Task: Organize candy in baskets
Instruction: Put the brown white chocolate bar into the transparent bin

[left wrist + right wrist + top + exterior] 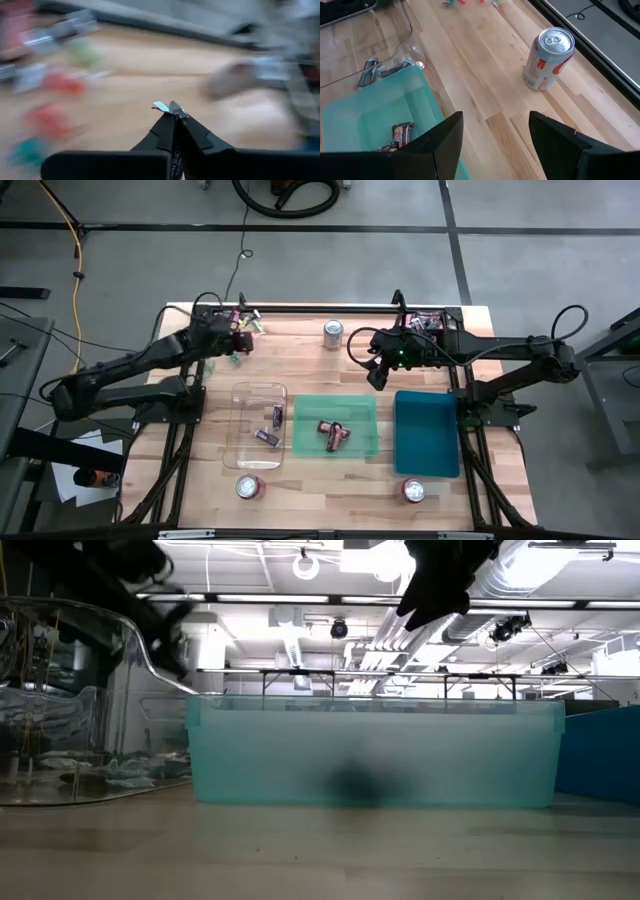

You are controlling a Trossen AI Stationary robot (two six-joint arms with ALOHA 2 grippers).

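Observation:
My left gripper (240, 344) hangs above the table's far left, just near of a heap of loose candy (247, 322), and is shut on one small candy (168, 106) with a silver wrapper. The clear basket (240, 442) holds two dark candies (272, 425). The green basket (362, 412) holds maroon candies (334, 433). The teal basket (425, 432) stands at the right. My right gripper (380, 372) waits open above the green basket's far right corner, with nothing between its fingers (440, 145). My left gripper pinches the candy between its two fingertips (186, 127). Only an end of the silver wrapper (162, 106) sticks out past them; the rest is hidden between the fingers. The candy is lifted clear of the table, and the fingers slant downward.
A silver and red can (332, 333) stands at the far middle, and two more cans (249, 487) (413, 491) stand near the front edge. A black frame bar (330, 308) runs along the far edge. Bare wood lies between the candy heap and the baskets.

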